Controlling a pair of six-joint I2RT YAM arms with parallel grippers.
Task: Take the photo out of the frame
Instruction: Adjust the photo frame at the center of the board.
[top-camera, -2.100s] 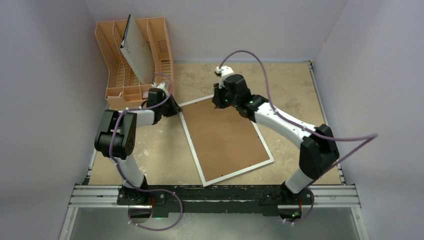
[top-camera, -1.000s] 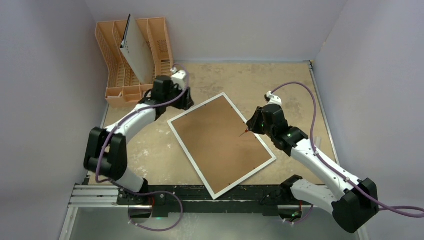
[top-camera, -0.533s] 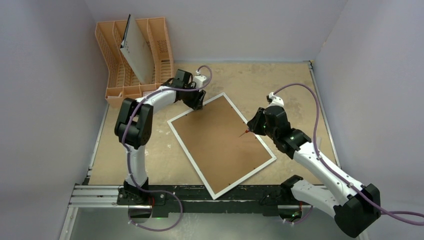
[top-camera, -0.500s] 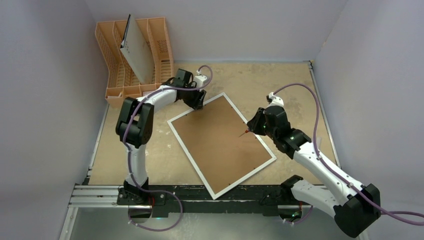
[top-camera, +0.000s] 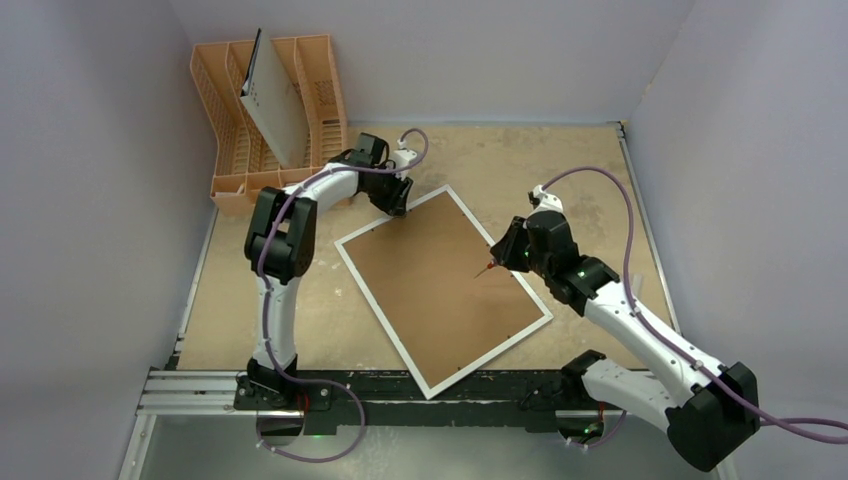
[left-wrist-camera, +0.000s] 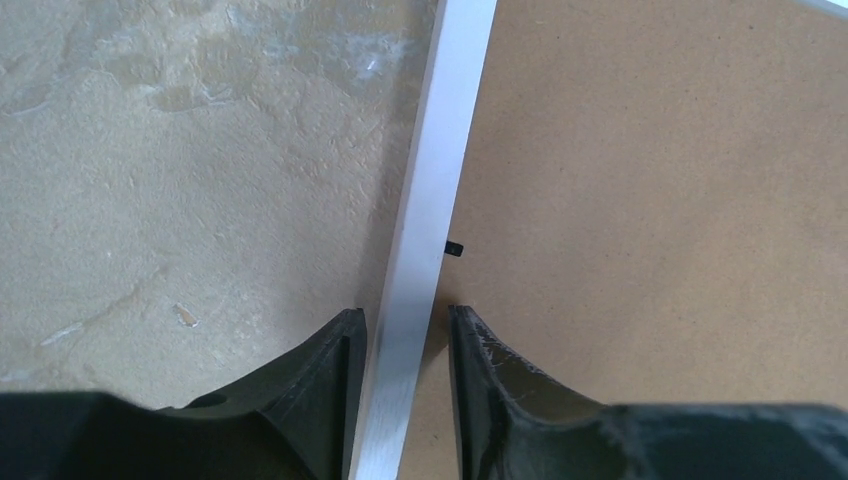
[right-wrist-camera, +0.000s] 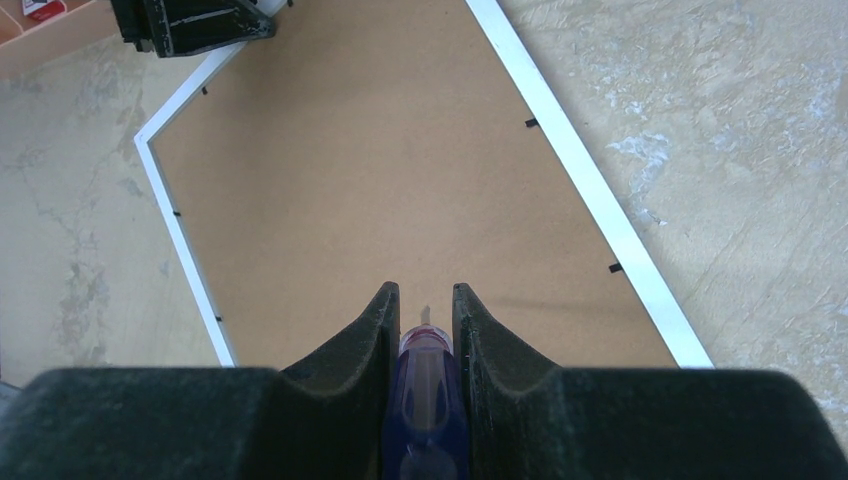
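Top cam: I see the large flat white-bordered frame w/ brown fibreboard back (top-camera: 440, 290) lying back-up, skewed, mid table (top-camera: 600, 170). L gripper (top-camera: 398, 207) is at its far edge, R gripper (top-camera: 497, 262) at its right edge.
L wrist: gripper half-open, fingers (left-wrist-camera: 320, 380) straddling the white border.
R wrist: gripper closed on a blue clear-handled tool (right-wrist-camera: 425, 400) over the backing.

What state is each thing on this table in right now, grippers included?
White-bordered frame with brown fibreboard back: face down, flat, backing in place.
Left gripper: open, astride the frame's white border.
Right gripper: shut on blue-handled tool.
Grey-white perforated board: leaning in orange plastic rack.
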